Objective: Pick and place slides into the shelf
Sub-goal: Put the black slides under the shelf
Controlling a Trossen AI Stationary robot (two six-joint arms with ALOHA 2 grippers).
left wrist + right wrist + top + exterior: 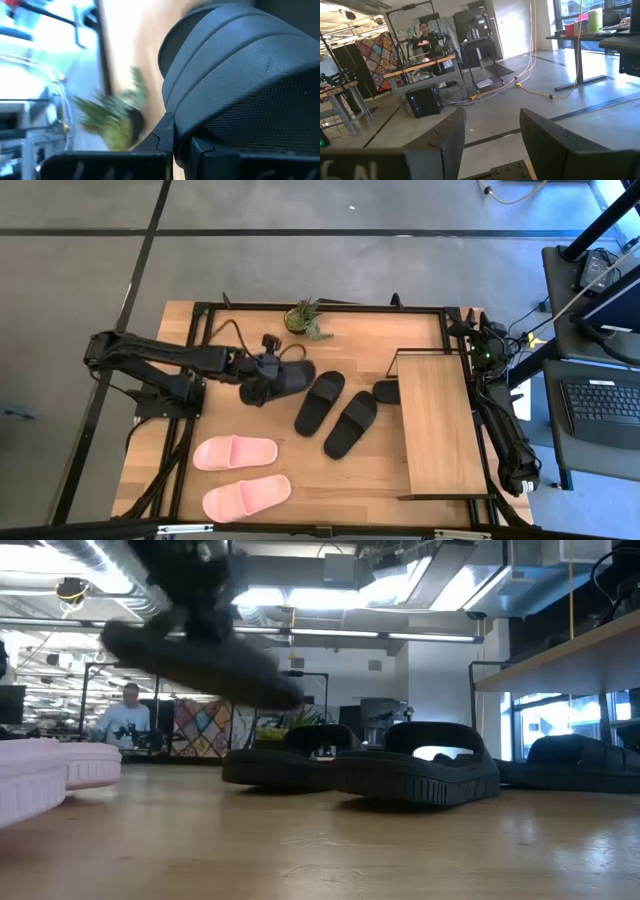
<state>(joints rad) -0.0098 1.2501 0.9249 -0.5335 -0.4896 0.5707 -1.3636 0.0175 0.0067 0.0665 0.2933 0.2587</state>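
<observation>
Looking down from the high view, I have the left gripper (pixel 268 380) clamped on a black slide (pixel 284 378), left of the table's middle and just below the small potted plant (pixel 306 319). Its jaws are closed tight on the slide, and the left wrist view is filled with that slide's textured strap (pixel 240 90), with the plant (pixel 112 117) blurred beyond it. From the low view I see the held slide (pixel 200 660) tilted and clear of the tabletop, up in the air.

Two more black slides lie side by side near the middle of the table (pixel 250 315), one (pixel 320 402) just left of the other (pixel 351 424), both angled the same way. A fourth black slide (pixel 387 391) pokes out from under the left edge of the shelf (pixel 438 425), which stands on the table's right side. Two pink slides sit toward the near left corner, one (pixel 235 452) above the other (pixel 246 497), well apart from the black ones.

My right gripper (pixel 490 145) waits off the table's right edge, beside the shelf, jaws partly open and holding nothing; its camera looks out into the room, where a person (pixel 425 35) stands at a bench. Another person (pixel 128 715) stands far back in the low view.
</observation>
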